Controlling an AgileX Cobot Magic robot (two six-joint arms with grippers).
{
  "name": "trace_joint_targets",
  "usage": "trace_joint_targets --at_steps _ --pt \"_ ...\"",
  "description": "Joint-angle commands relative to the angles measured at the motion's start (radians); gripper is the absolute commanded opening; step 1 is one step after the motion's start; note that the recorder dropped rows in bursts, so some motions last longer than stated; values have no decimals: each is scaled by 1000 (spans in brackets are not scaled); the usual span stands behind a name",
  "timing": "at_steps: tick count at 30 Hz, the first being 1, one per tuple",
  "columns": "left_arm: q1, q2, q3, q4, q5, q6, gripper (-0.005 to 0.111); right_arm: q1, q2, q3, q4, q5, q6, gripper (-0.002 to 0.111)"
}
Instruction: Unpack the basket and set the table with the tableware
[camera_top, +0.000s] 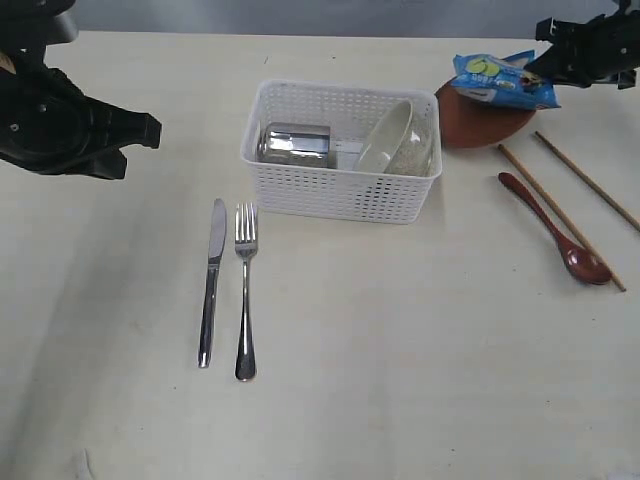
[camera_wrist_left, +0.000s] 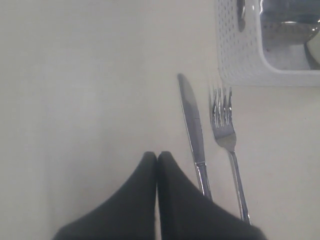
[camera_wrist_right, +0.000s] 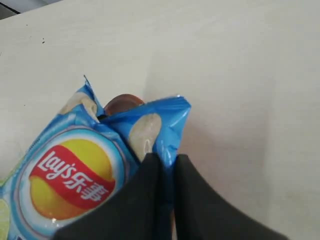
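Right gripper (camera_wrist_right: 167, 161): both fingers pressed together on a corner fold of the blue Lay's chip bag (camera_wrist_right: 75, 175), with the foil pinched between them. In the exterior view the bag sits over the far right part of the brown round plate (camera_top: 490, 128) at the far right of the table (camera_top: 400, 400). Whether the bag's underside rests on the plate cannot be told. A sliver of brown rim shows past the bag's edge in the right wrist view.

Left gripper (camera_wrist_left: 157, 156): fingers closed tip to tip with nothing between them. It hangs above bare table on the left, clear of the cutlery.

White lattice basket (camera_top: 340, 192): upright, centre far side of the table.
- Steel cup (camera_top: 295, 143) lies on its side in the left end.
- Cream bowl (camera_top: 385, 135) is tipped up on its edge in the right end, leaning towards the right wall.
- Cup and bowl are apart.

Cutlery out on the table, in front of the basket's left half:
- Knife (camera_top: 211, 285) and fork (camera_top: 245, 295) lie parallel, knife on the left, not touching.
- Both tips point at the basket, and the fork tines lie near its front wall.

Right of the basket:
- Red-brown wooden spoon (camera_top: 550, 222) lies slantwise, handle end towards the plate.
- One of the chopsticks (camera_top: 545, 195) runs just beside the spoon. Contact near the spoon's bowl cannot be told.
- The other chopstick lies farther right, apart from it.
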Motion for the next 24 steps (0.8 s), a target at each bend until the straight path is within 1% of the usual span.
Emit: trace_joint_targets --at_steps 1,2,5,15,24 --pt "2 -2 5 -14 -9 2 0 -3 -4 -1 6 24 -4 24" --pt "2 -2 5 -14 -9 7 0 -3 -4 -1 6 24 -4 33" --pt "2 -2 5 -14 -9 7 0 -3 -4 -1 6 24 -2 47" --pt "2 -2 5 -14 -9 7 0 -3 -14 -1 58 72 -2 46" --pt "2 -2 5 -14 -9 7 0 -3 -128 -1 43 83 7 46"
